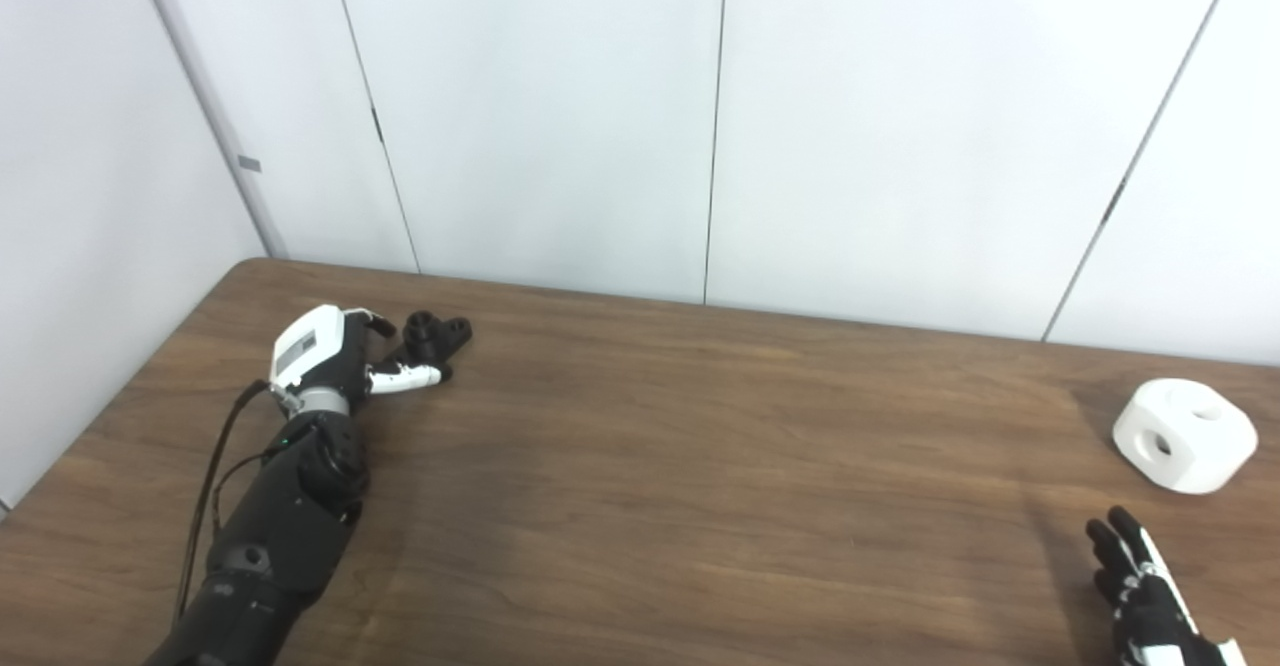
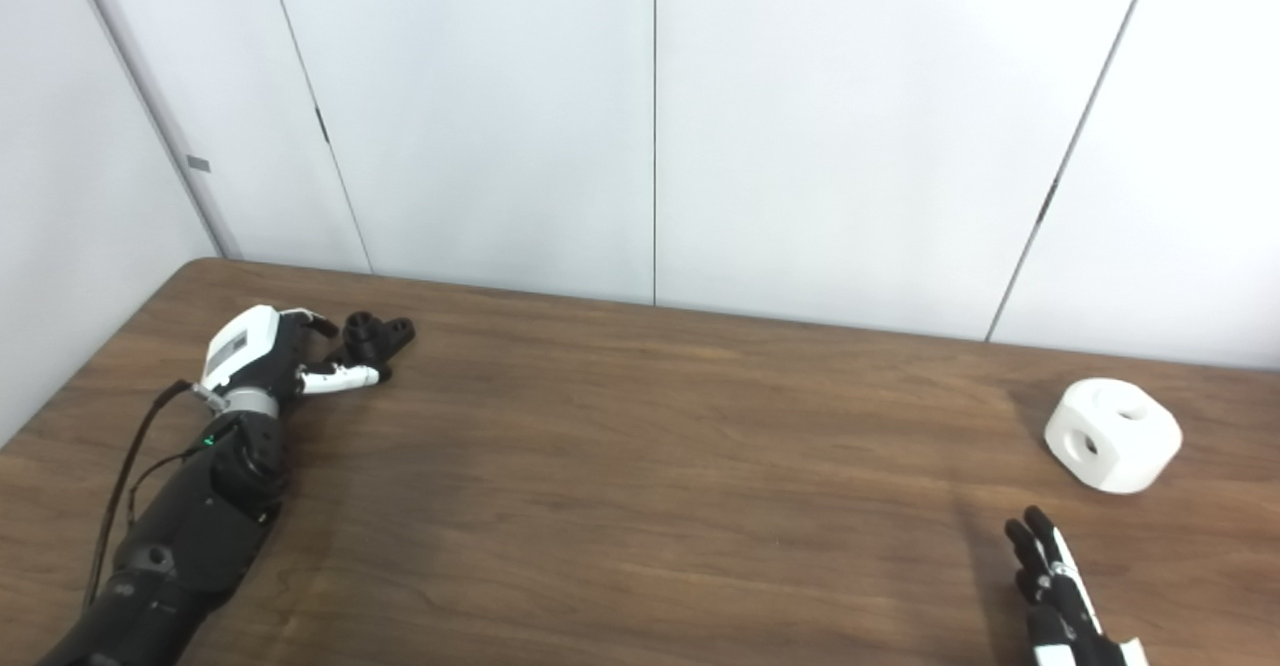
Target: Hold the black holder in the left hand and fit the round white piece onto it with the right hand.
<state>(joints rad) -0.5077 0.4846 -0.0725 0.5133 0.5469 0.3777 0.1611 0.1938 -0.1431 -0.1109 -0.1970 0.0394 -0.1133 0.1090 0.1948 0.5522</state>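
- Left eye view: the left hand reaches toward the table's far left corner, fingers spread around the black holder, which lies on the wood near the far edge.
- The fingers flank the holder on both sides; whether they actually grip it or only touch it cannot be told, and the holder still sits on the surface.
- The round white piece rests close to the table's right edge, well apart from the holder, with the whole width of the surface between them.
- The right hand enters at the near right corner, fingers straight and apart, holding nothing, near the white piece but short of touching it.
- A broad stretch of bare wood runs open through the middle of the table, from near edge to far edge.
- The tabletop is dark brown wood-grain with a rounded far left corner and a faint sheen.
- The holder is matte black with short cylindrical sockets; the white piece is a chunky rounded block with circular holes in its faces.
- Pale wall panels with thin vertical seams stand behind the far edge.
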